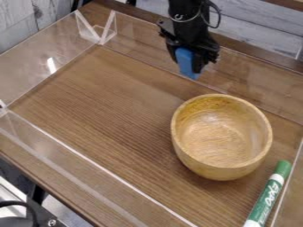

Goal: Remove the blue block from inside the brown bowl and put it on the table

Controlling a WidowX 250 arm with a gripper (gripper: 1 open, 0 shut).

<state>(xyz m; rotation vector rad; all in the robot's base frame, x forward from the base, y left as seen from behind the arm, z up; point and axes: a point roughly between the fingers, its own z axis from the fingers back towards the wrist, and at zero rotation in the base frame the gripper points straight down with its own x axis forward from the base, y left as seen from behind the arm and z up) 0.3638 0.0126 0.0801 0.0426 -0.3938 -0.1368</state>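
Camera view: black gripper [190,58] clamped shut on small bright-blue rectangular block [189,61], low over dark wood-grain counter [101,106], well clear of empty round light-brown wooden bowl [221,136]; likely light, rigid, smooth-sided, best pinched across flat faces

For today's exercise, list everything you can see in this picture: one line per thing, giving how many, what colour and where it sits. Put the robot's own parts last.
blue block: one, bright blue, clamped in the gripper at the far side of the table, outside the bowl.
brown bowl: one, light-brown wood, right of centre on the table, nothing in it.
marker: one, green and white, lying near the bowl at the near right edge.
table: one, dark-brown wood grain.
acrylic walls: clear, low, along the table's edges.
gripper: one, black, pointing down over the far side, shut on the blue block.
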